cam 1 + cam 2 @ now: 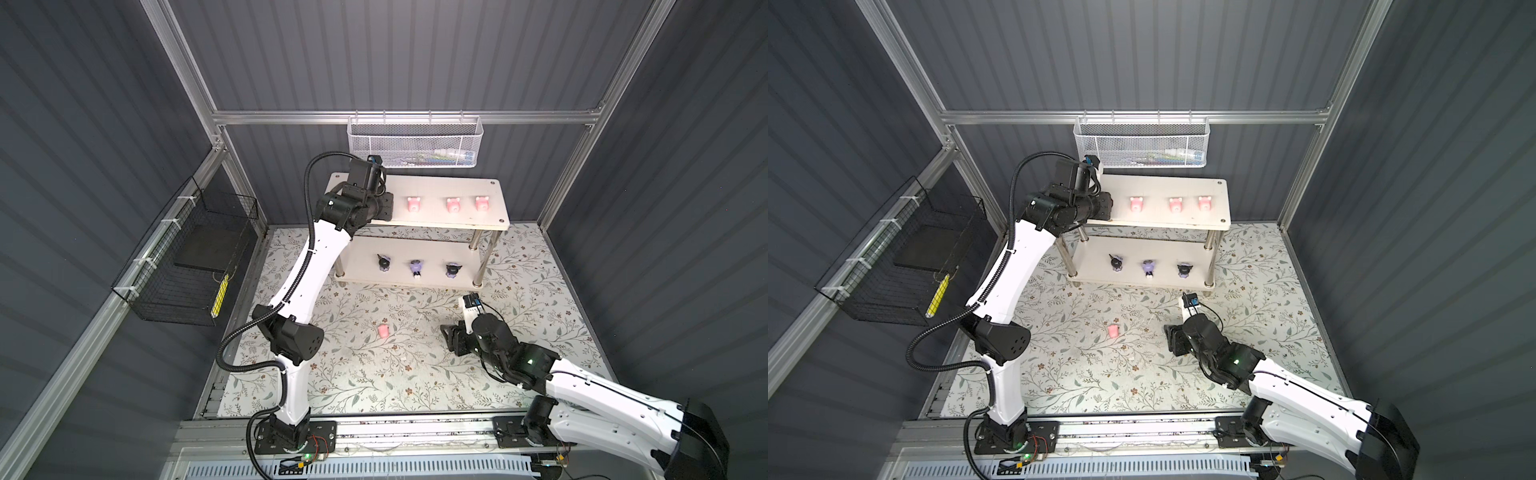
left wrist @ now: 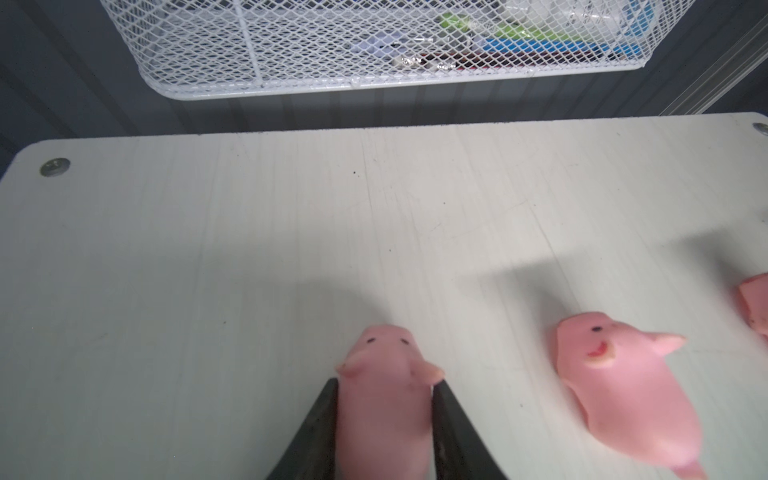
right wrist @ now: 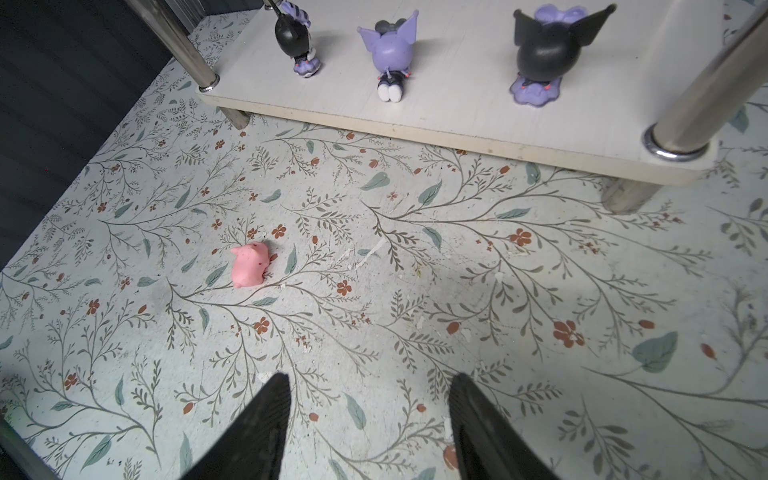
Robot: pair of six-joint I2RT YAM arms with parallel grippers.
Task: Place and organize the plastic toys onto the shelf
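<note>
While left jaws pinch a pink pig (image 2: 384, 399), dot eyes, pointed ears, shelf (image 2: 208, 249) beneath, right jaws apart, empty.

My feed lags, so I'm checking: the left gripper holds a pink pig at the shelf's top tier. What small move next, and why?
Probably open the left gripper to release the held pig: it seems to sit low on the top tier, in line with the neighbouring pig.

Pigs (image 1: 453, 204), gripped pig (image 2: 384, 399) atop shelf (image 1: 432, 189); purple trio (image 1: 415, 268) below; stray pig (image 1: 383, 331) off-shelf.
</note>
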